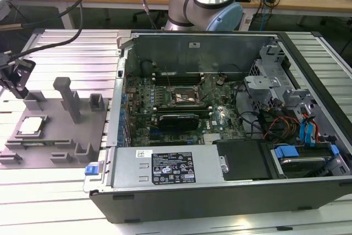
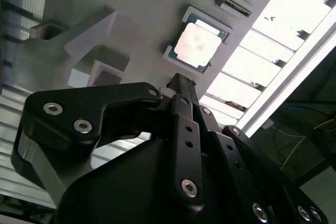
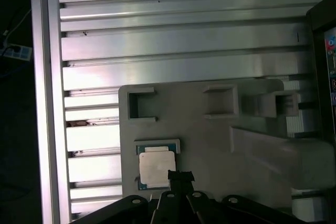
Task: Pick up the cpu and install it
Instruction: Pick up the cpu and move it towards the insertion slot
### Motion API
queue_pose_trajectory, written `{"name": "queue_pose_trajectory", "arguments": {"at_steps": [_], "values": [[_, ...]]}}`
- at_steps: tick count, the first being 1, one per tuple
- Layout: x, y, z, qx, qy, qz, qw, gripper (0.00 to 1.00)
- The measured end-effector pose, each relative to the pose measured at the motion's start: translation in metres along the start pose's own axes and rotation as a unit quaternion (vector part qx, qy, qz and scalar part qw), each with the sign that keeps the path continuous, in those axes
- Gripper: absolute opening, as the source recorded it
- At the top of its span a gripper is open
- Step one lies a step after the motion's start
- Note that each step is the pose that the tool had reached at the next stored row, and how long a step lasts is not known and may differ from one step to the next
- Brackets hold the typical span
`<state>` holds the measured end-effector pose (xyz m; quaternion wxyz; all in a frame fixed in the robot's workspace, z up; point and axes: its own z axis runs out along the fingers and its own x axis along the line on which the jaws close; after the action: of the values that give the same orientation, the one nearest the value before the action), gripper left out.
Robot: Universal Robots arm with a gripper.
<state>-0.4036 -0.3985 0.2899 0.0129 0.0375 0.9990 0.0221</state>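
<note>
The cpu (image 1: 30,126), a small flat square chip with a pale metal top, lies in a shallow recess of the grey plastic tray (image 1: 60,136) at the exterior view's left. My gripper (image 1: 15,78) hangs above the tray's far left corner, apart from the chip. In both wrist views the black fingers come together in one narrow tip, shut and holding nothing. That gripper tip (image 2: 181,83) sits just short of the cpu (image 2: 198,44), and likewise the gripper (image 3: 180,176) beside the cpu (image 3: 156,167). The open socket frame (image 1: 184,98) lies on the motherboard inside the case.
Upright posts (image 1: 69,98) and small blocks rise from the tray (image 3: 210,140) close to the chip. The open computer case (image 1: 209,36) stands at the exterior view's right, with cables and drive bays (image 1: 286,130) inside. A ribbed aluminium table (image 3: 184,24) lies underneath.
</note>
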Motion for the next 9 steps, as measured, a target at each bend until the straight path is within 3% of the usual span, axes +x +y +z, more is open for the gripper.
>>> {"name": "queue_pose_trajectory", "arguments": {"at_steps": [9], "values": [[0.0061, -0.0009, 0.0079, -0.0001, -0.0001, 0.000, 1.0000, 0.11]]}}
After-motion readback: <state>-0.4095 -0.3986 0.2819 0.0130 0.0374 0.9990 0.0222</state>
